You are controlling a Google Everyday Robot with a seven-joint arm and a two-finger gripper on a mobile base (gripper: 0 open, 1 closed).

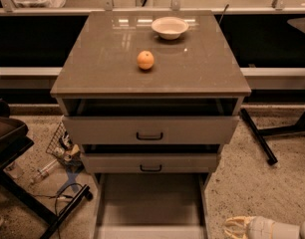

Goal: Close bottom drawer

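Observation:
The bottom drawer (150, 203) is pulled far out of the grey-brown cabinet (92, 68), toward the bottom edge of the camera view. Its plain grey inside shows and looks empty. Its front panel (150, 232) is cut off by the frame edge and its handle is hidden. My gripper (232, 228), pale with a white wrist, enters from the bottom right corner. It is low beside the drawer's right side, a short gap away from it and not touching.
The top drawer (149, 129) and the middle drawer (150, 162) stand slightly open, each with a black handle. An orange (145, 60) and a white bowl (169, 27) sit on the cabinet top. Black furniture (13, 148), a wire basket (63, 146) and cables lie left; a black leg (257, 136) lies right.

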